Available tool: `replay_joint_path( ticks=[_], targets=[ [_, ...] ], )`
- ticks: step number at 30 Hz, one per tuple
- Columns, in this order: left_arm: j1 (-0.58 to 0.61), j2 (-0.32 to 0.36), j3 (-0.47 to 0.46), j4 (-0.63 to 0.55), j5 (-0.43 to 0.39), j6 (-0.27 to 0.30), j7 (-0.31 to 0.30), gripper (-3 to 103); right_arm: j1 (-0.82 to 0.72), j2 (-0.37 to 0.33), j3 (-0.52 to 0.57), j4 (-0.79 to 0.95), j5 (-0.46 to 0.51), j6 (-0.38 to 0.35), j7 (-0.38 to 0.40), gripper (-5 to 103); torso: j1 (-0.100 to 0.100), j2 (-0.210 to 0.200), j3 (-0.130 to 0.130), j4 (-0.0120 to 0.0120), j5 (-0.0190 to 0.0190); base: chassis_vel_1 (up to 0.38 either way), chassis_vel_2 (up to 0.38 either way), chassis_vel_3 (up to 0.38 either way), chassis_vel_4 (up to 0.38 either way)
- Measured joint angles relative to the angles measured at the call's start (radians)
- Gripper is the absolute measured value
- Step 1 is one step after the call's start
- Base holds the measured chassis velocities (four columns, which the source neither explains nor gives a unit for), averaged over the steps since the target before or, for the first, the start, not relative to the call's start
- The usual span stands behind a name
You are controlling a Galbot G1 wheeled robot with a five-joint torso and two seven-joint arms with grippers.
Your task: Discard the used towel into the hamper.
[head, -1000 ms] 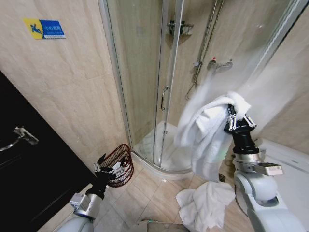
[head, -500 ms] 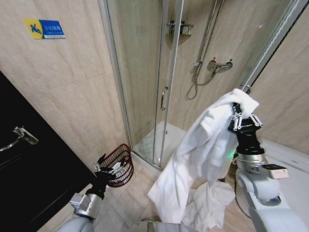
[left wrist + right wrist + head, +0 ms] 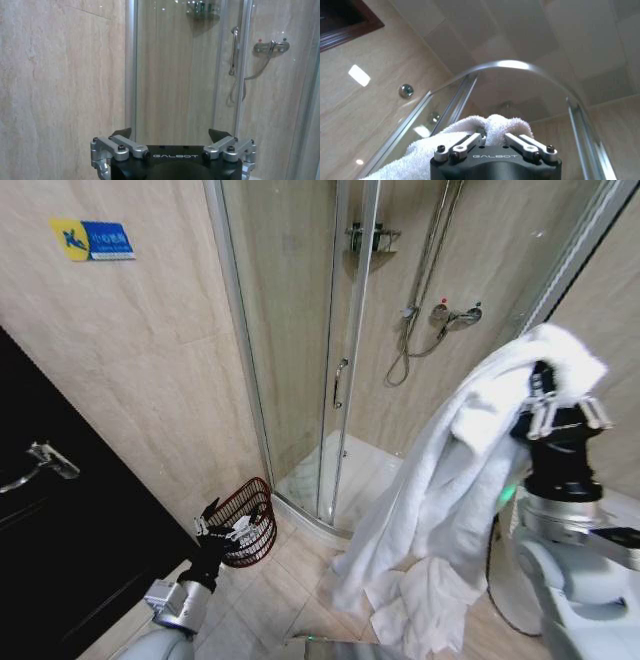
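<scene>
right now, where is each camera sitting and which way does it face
Head view: on the robot's head, looking forward and down at the shower corner; both arms show, left gripper low by the hamper, right gripper raised, holding the towel.
Left wrist view: on the left wrist, facing the shower glass door; its open fingers show.
Right wrist view: on the right wrist, tilted up at the ceiling; its gripper clamps the towel.
The head and left wrist views share the shower mixer.

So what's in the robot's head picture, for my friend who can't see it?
The right gripper holds a big white terry towel up high beside a glass shower cabin. The left gripper hangs low and open near a dark reddish-brown wire hamper on the tiled floor.
</scene>
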Motion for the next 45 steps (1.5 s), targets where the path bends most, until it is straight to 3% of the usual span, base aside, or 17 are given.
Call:
replay_joint_path(
  ticks=[10,15,23,45],
  targets=[
    [0.0,0.0,0.0,0.0,0.0,0.0,0.0,100,-0.023,-0.01,0.148,0.052,0.099,-0.037,0.018,5,0.0,0.0,0.0,0.0,-0.0001,0.0,0.0,0.0,0.0],
    [0.0,0.0,0.0,0.0,0.0,0.0,0.0,100,-0.066,0.036,0.201,0.065,0.107,-0.049,0.03,5,0.0,0.0,0.0,0.0,0.0001,0.0,0.0,0.0,0.0],
    [0.0,0.0,0.0,0.0,0.0,0.0,0.0,100,-0.128,0.101,0.201,0.098,0.102,-0.01,0.032,5,0.0,0.0,0.0,-0.0002,0.0,0.0,0.0,0.0,0.0],
    [0.0,0.0,0.0,0.0,0.0,0.0,0.0,100,-0.157,0.163,0.167,0.104,0.039,-0.01,0.059,5,0.0,0.0,0.0,0.0,0.0,0.0,0.0,0.0,0.0]
  ],
)
